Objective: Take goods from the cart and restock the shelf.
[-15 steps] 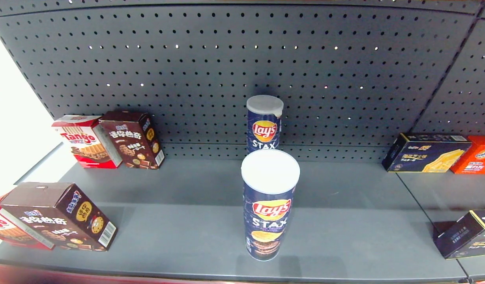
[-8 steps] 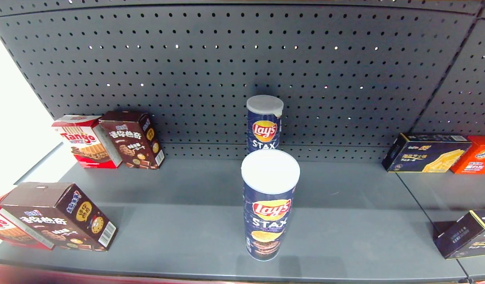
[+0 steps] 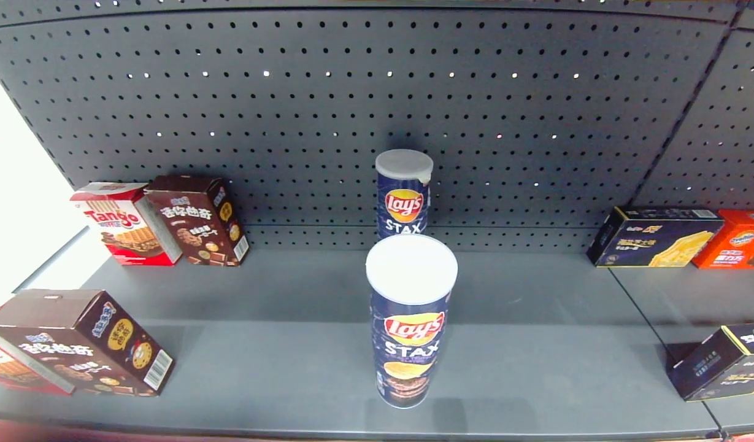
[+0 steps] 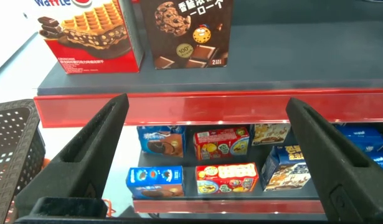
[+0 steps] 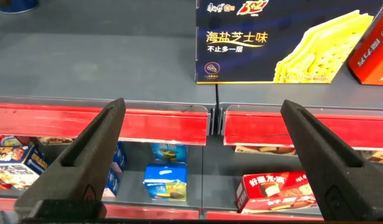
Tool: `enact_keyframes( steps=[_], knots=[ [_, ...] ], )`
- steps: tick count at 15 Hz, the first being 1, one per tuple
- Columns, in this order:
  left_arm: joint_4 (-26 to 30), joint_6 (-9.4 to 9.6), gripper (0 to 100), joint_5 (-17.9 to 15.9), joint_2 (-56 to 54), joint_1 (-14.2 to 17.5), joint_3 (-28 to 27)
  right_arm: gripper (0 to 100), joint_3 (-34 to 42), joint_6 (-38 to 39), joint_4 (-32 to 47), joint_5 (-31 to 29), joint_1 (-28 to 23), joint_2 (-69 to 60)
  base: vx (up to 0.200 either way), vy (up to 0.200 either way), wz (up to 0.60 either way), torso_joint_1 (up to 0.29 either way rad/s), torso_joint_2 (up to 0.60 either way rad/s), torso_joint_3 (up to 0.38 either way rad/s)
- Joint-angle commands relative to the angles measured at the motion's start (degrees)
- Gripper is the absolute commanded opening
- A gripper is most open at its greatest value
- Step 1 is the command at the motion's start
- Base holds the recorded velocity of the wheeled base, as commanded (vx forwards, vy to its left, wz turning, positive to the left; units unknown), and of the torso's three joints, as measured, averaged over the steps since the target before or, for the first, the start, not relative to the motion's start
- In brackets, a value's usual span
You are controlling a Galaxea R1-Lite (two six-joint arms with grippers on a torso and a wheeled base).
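The left claw (image 4: 203, 158) is spread wide with nothing between its black fingers, level with the red front strip (image 4: 210, 107) of the dark grey metal shelf (image 4: 272, 78). Straight ahead of it, a red waffle box (image 4: 88, 34) and a brown cookie box (image 4: 191, 31) stand side by side. A black mesh basket (image 4: 10, 143) sits just outside one finger. The right claw (image 5: 207, 158) gapes empty too, facing a navy cracker box (image 5: 241, 62) printed with yellow crackers. On that shelf board stand two tall dark blue chip canisters with white lids, each wearing a red-and-yellow badge: the front canister (image 3: 410, 319) and the rear canister (image 3: 404, 193).
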Motion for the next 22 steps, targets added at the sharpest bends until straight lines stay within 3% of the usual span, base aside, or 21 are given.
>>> enact_keyframes(
  steps=[1, 22],
  knots=[
    [-0.01, 0.0, 100, 0.01, 0.07, 0.06, 0.01, 100, 0.0, -0.01, 0.0, 0.02, 0.04, 0.08, 0.0, 0.0, 0.0, 0.0, 0.0, 0.0],
    [-0.01, -0.18, 100, 0.18, 0.07, 0.06, 0.01, 100, 0.0, -0.01, 0.0, 0.02, 0.04, 0.08, 0.0, 0.029, 0.0, 0.001, 0.0, 0.0]
  ],
)
